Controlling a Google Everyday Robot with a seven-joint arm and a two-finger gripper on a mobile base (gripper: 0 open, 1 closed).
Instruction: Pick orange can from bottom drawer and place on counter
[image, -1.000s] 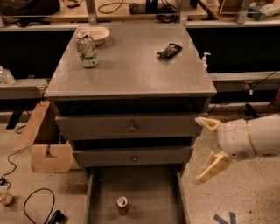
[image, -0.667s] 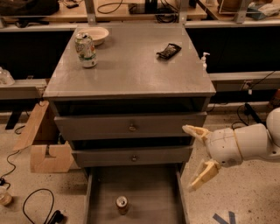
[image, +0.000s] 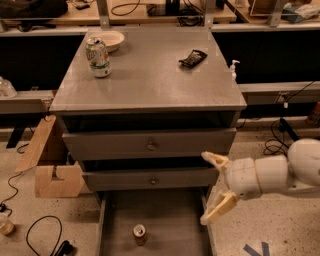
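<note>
The orange can (image: 139, 234) stands upright on the floor of the bottom drawer (image: 170, 220), which is pulled out at the bottom of the view. The grey counter (image: 150, 75) tops the drawer cabinet above it. My gripper (image: 211, 189) is open, its two pale fingers spread wide. It hangs at the right front of the cabinet, over the drawer's right wall, to the right of the can and above it. It holds nothing.
On the counter stand a green-and-white can (image: 98, 57), a pale bowl (image: 111, 38) and a dark packet (image: 193, 57). Two shallower drawers with knobs (image: 150, 146) sit above the bottom one. A wooden piece (image: 52, 170) and cables (image: 42, 235) lie on the floor to the left.
My gripper has moved left, from beside the cabinet to its right front corner over the drawer's edge. The can has not moved.
</note>
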